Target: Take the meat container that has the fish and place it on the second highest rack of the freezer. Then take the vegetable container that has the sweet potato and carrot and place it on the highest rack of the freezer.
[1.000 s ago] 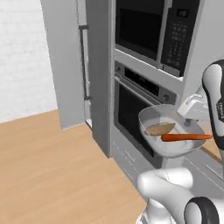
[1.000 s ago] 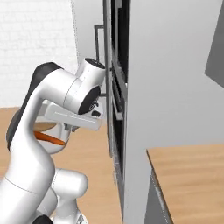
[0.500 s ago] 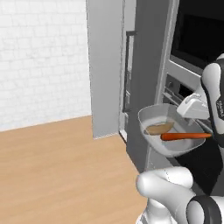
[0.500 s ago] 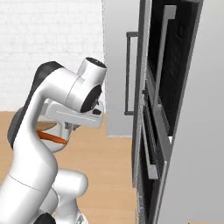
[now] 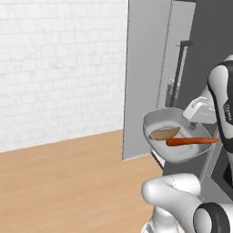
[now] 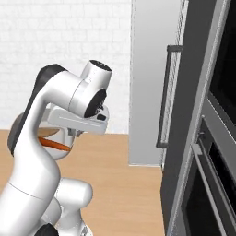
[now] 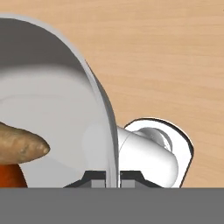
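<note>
The gripper [image 7: 106,175] is clamped on the rim of the vegetable container [image 5: 182,150], fingertips pinching its wall at 6 o'clock in the hand view, holding it level in the air above the wooden floor [image 5: 68,182]. Inside, the carrot [image 5: 191,141] lies lengthwise from 9 to 3 o'clock in the left base view, with the sweet potato [image 5: 164,133] just beside it toward 11 o'clock. The grey freezer door [image 5: 143,82] stands behind the container at 12 o'clock.

A rendered home kitchen: a tall grey freezer [image 6: 152,83] beside a built-in wall oven [image 6: 212,184], white brick wall [image 5: 59,68], wooden floor [image 5: 68,182].
</note>
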{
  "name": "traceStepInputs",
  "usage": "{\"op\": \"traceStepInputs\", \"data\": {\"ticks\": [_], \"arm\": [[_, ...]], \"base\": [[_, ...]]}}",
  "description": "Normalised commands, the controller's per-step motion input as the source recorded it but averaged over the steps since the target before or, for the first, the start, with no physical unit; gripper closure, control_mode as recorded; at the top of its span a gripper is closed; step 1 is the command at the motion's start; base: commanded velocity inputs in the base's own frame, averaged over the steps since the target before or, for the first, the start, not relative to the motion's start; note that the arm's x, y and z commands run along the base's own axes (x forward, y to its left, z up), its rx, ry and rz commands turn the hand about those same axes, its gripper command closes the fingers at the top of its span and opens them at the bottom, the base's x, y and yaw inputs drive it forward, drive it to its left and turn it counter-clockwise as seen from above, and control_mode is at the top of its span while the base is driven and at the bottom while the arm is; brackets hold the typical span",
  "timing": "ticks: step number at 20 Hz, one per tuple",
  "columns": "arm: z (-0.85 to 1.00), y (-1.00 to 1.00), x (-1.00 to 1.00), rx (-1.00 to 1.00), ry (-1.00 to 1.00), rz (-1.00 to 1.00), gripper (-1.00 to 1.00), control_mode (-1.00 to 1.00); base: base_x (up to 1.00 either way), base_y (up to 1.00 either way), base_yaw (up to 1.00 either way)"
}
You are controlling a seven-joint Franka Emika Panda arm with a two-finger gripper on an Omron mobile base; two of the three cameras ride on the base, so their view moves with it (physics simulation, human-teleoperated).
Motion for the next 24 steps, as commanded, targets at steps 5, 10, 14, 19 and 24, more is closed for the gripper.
{"op": "traceStepInputs", "data": {"ticks": [5, 10, 14, 19, 24], "arm": [[0.0, 0.0, 0.0, 0.0, 0.0, 0.0, 1.0, 1.0], [0.0, 0.0, 0.0, 0.0, 0.0, 0.0, 1.0, 1.0], [0.0, 0.0, 0.0, 0.0, 0.0, 0.0, 1.0, 1.0], [0.0, 0.0, 0.0, 0.0, 0.0, 0.0, 1.0, 1.0], [0.0, 0.0, 0.0, 0.0, 0.0, 0.0, 1.0, 1.0]], "base": [[0.82, 0.61, -0.27], [0.85, 0.48, -0.42], [0.95, 0.46, -0.44], [0.58, 0.42, -0.45], [0.35, 0.28, -0.5]]}}
